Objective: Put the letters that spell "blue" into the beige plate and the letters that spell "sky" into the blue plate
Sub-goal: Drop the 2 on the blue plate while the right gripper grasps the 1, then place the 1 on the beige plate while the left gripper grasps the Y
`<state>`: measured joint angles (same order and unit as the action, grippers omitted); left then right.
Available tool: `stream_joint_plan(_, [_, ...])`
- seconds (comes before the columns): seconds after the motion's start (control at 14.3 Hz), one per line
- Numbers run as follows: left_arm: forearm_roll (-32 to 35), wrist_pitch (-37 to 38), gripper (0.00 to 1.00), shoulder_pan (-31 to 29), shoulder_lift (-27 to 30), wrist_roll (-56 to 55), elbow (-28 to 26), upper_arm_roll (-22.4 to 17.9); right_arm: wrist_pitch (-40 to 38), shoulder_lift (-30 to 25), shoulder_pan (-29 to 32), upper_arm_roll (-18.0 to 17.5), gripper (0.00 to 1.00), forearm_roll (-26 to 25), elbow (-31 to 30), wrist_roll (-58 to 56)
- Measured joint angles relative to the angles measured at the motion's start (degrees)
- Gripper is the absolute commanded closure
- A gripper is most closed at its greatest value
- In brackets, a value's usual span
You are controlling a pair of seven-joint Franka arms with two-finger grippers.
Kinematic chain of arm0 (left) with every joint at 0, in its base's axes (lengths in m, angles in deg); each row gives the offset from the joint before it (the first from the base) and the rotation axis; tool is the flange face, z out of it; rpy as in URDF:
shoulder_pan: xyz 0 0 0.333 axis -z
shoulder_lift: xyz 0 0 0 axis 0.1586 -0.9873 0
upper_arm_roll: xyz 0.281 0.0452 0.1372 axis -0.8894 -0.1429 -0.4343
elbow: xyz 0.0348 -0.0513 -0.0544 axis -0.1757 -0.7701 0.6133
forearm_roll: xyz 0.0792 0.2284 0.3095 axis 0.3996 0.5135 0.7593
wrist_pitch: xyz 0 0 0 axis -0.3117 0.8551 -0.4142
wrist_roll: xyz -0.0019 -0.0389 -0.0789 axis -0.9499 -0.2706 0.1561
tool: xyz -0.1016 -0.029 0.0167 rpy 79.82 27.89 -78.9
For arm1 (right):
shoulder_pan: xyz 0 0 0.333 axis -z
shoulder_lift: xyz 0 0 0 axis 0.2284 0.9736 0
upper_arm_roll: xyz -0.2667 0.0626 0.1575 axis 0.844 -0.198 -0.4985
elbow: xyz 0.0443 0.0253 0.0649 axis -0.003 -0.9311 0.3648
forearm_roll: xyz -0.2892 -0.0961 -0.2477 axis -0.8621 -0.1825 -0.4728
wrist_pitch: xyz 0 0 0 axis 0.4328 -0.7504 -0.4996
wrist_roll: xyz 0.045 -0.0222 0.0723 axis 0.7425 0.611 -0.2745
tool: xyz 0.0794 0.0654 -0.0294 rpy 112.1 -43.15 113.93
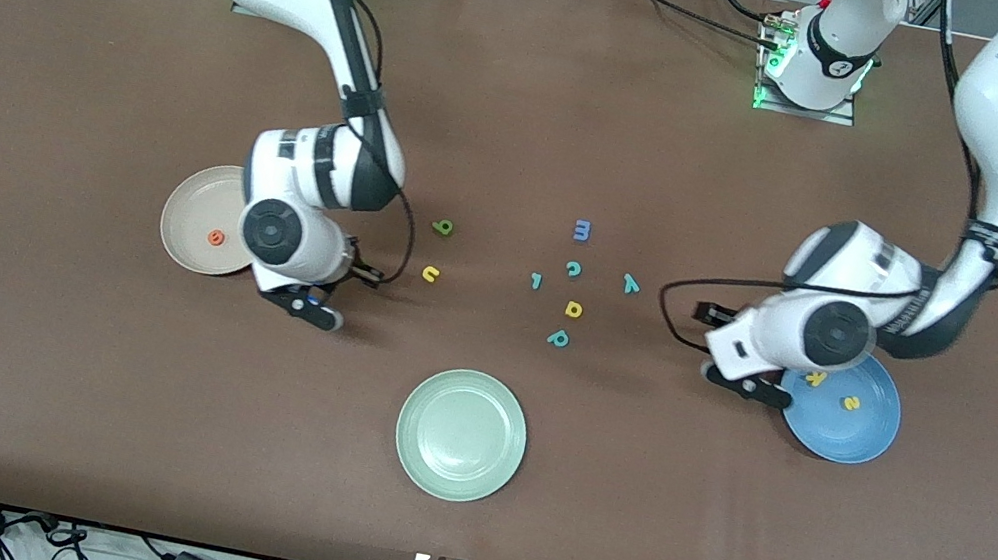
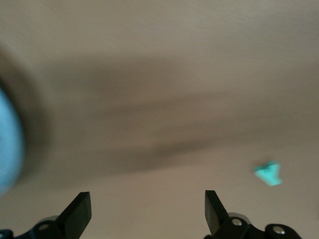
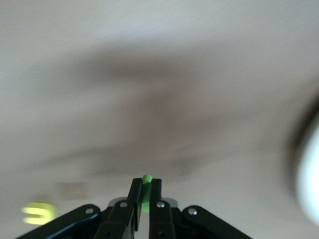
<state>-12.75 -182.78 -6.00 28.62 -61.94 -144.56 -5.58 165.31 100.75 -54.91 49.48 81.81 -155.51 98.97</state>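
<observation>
A green letter (image 3: pixel 146 191) sits pinched in my right gripper (image 3: pixel 143 196), beside the beige plate (image 1: pixel 191 213). My left gripper (image 2: pixel 148 209) hangs wide by the blue plate (image 1: pixel 859 432).

I have wide bare table (image 1: pixel 32 405) along the edge nearest the front camera, broken only by the pale green plate (image 1: pixel 461 434) in the middle. The centre is cluttered: blue m (image 1: pixel 582 230), teal c (image 1: pixel 573 269), dark green l (image 1: pixel 536 280), yellow d (image 1: pixel 573 309), teal p (image 1: pixel 558 338) and teal y (image 1: pixel 631 284) lie close together with narrow gaps. Yellow u (image 1: pixel 430 274) and a green letter (image 1: pixel 442 227) sit apart toward the right arm's end. The right gripper (image 3: pixel 143 199) blocks the approach beside the beige plate (image 1: pixel 192 208); the left gripper (image 2: pixel 144 211) crowds the blue plate (image 1: pixel 868 438) rim
</observation>
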Motion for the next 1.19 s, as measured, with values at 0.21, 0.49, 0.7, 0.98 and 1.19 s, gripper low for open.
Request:
stream_joint_plan(0.21, [0.00,-8.92,0.00,4.21,-0.14,-11.57,-4.53,0.48,-7.44,-0.57,2.62,5.49,0.92,0.02,-0.82,-11.31])
stream_joint_plan(0.49, [6.33,-13.98,0.00,8.43,-1.37,-21.93,-7.27,0.02,-9.53,-1.76,7.46,5.98,0.92,0.02,-4.21,-21.07])
stream_joint_plan(0.7, [8.23,-15.60,0.26,8.62,-3.23,-24.42,-7.31,-0.36,-8.84,-2.39,7.64,5.93,0.91,0.02,-7.75,-23.40])
stream_joint_plan(0.98, [8.24,-16.07,0.47,8.61,-3.58,-24.45,-7.31,-0.63,-5.06,-2.46,7.33,5.89,0.00,0.02,-12.18,-26.04])
stream_joint_plan(1.19, [8.24,-16.12,0.60,8.61,-3.98,-24.50,-7.31,-0.63,-4.00,-2.81,7.30,5.88,0.00,0.09,-12.93,-26.01])
